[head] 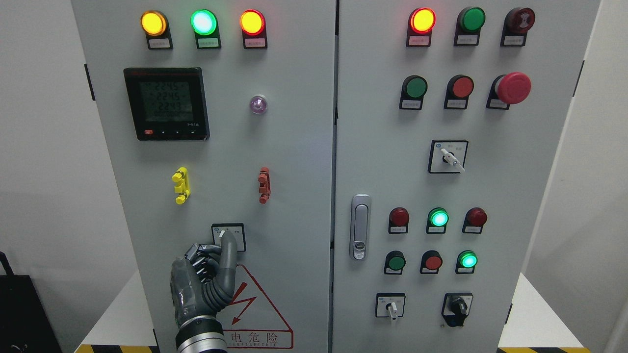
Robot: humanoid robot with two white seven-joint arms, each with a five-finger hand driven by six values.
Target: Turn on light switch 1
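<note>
With the left hand (203, 279) curled, one finger extended onto the rotary switch (228, 237), contact step is underway; next, rotate the knob.

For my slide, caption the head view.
Left hand extends a finger onto the selector switch on the cabinet's left door.

cabinet doors (294, 162): painted metal, matt grey, smooth | door handle (360, 226): shiny chrome metal | meter screen (167, 103): glossy black plastic frame | mushroom button (513, 88): red plastic, half-glossy | left robot hand (203, 279): dark grey plastic, ribbed finger joints, slight gloss | warning sticker (257, 314): smooth printed film | floor (115, 314): white, matt
</note>
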